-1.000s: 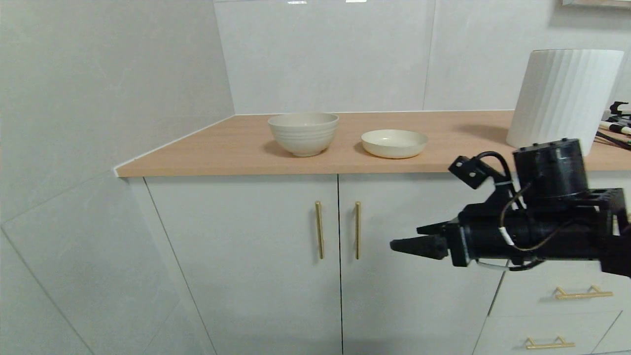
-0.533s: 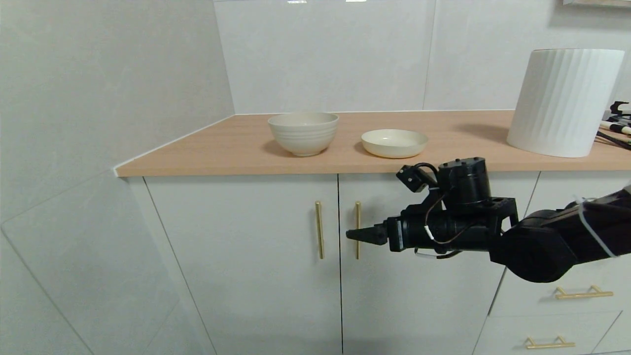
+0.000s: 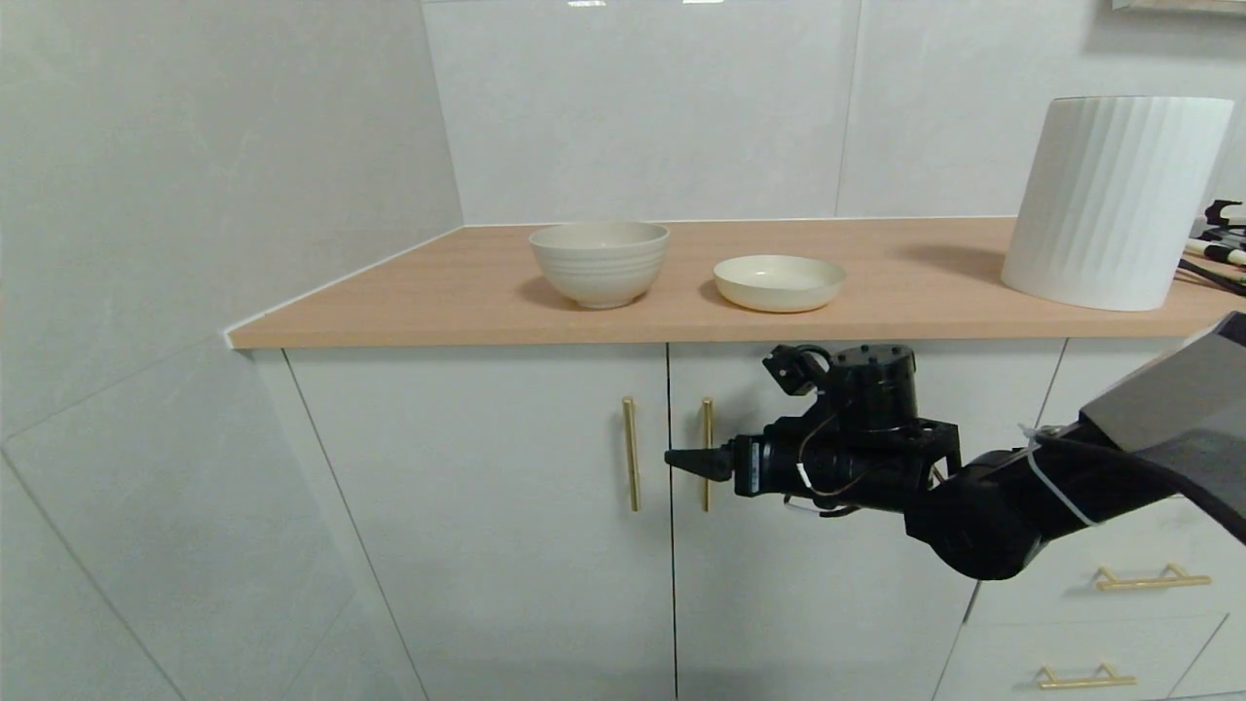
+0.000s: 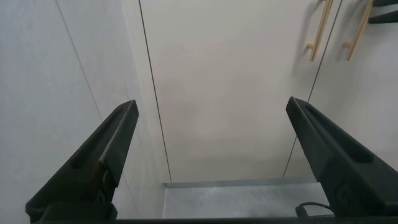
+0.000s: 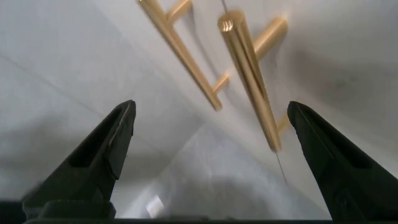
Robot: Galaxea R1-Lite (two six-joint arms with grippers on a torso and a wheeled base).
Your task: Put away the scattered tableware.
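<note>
A beige ribbed bowl [image 3: 599,263] and a shallow cream plate [image 3: 779,282] stand apart on the wooden counter [image 3: 389,302]. Below them is a white double-door cabinet with two vertical gold handles side by side. My right gripper [image 3: 693,461] is held level in front of the right door's handle [image 3: 707,453], its tip overlapping it. In the right wrist view this gripper [image 5: 210,107] is open, and the nearer gold handle [image 5: 252,87] lies ahead between its fingers. My left gripper [image 4: 210,106] is open and holds nothing, low before the left cabinet door [image 4: 236,112].
A tall white ribbed container [image 3: 1115,200] stands at the counter's right end, with dark utensils [image 3: 1217,248] beside it. Drawers with gold handles [image 3: 1154,579] are at the lower right. A tiled wall [image 3: 146,292] closes off the left side.
My right arm has reached leftward and toward the cabinet, bringing its gripper from right of the right door's handle up to it. Bowl and plate have not moved.
</note>
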